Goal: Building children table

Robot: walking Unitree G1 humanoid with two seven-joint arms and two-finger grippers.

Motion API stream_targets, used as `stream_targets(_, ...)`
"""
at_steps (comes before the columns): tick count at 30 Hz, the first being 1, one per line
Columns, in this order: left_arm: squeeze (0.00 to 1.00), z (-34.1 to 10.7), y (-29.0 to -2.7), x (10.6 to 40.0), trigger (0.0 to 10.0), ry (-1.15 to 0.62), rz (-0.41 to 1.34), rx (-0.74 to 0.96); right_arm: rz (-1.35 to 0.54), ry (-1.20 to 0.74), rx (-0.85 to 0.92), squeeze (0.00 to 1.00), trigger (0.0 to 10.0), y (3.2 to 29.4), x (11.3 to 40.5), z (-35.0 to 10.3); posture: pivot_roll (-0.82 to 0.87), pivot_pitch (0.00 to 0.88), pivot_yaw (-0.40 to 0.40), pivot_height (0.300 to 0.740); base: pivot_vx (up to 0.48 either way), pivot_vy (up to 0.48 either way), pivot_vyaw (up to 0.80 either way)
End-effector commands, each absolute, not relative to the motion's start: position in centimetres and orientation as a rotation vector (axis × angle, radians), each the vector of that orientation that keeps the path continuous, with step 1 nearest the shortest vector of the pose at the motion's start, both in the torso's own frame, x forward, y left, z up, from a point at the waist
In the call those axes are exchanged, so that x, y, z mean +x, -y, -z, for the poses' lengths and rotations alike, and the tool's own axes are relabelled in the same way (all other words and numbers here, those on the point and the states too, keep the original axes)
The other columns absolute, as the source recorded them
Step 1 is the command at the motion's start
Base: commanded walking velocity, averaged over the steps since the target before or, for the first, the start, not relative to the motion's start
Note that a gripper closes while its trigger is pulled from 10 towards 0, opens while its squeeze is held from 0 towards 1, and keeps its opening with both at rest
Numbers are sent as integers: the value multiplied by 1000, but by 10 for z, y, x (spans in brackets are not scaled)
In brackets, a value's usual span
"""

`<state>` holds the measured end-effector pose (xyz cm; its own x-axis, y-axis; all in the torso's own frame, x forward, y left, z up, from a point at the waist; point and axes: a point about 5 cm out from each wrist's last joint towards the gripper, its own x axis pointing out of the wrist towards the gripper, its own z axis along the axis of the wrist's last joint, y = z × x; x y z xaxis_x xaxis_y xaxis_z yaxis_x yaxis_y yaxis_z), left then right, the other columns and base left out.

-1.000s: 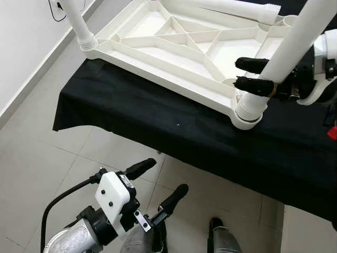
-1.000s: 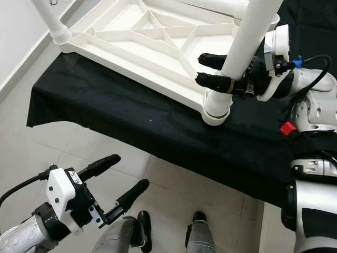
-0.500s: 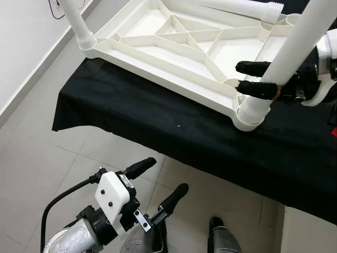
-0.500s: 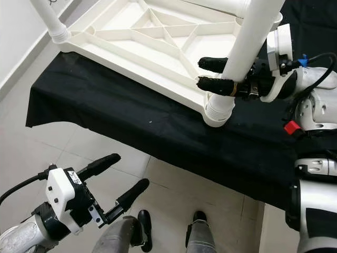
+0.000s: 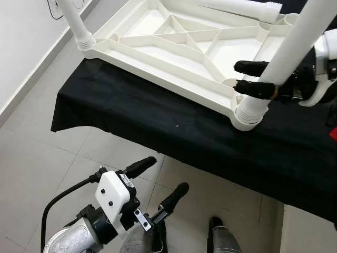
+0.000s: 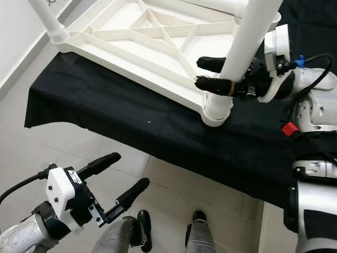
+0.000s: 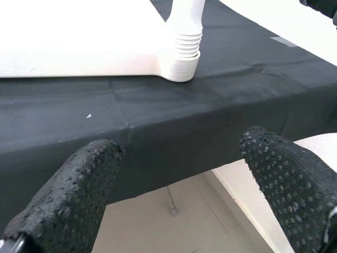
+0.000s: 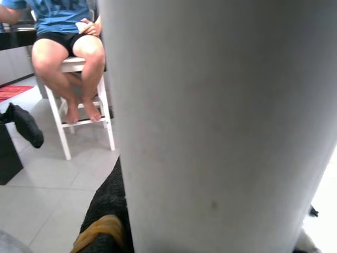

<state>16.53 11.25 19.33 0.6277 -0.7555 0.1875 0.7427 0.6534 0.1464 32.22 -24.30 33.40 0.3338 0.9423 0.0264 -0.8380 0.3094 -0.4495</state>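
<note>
An upside-down white plastic table top lies on a black-draped table. One white leg stands in its near left corner. A second white leg stands tilted in the near right corner socket. My right gripper is shut on it just above the threaded collar, one finger on each side. The right wrist view has this leg up close, with a finger beside it. My left gripper hangs open, a little above table-top height in front of the table, holding nothing.
A loose white leg lies across the far side of the table top. The cloth's front edge hangs over grey floor tiles. A wall runs along the left. A person sits on a white chair beyond.
The right gripper and the held leg wavered slightly and are back almost where they were. The left arm has not moved.
</note>
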Motion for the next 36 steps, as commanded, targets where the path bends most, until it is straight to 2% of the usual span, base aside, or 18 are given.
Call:
stream_targets(1, 0, -187, -113, 163, 10000, 210, 869, 63, -1185, 231, -382, 0, 10000, 241, 326, -316, 89, 403, 122, 740, 0, 0, 0)
stream_targets(24, 0, -187, -113, 165, 10000, 211, 867, 67, -1003, 206, -397, 0, 10000, 241, 333, -313, 82, 400, 120, 740, 0, 0, 0)
stream_targets(36, 0, -186, -113, 167, 10000, 212, 866, 70, -842, 208, -368, 0, 10000, 241, 334, -308, 70, 394, 121, 740, 0, 0, 0)
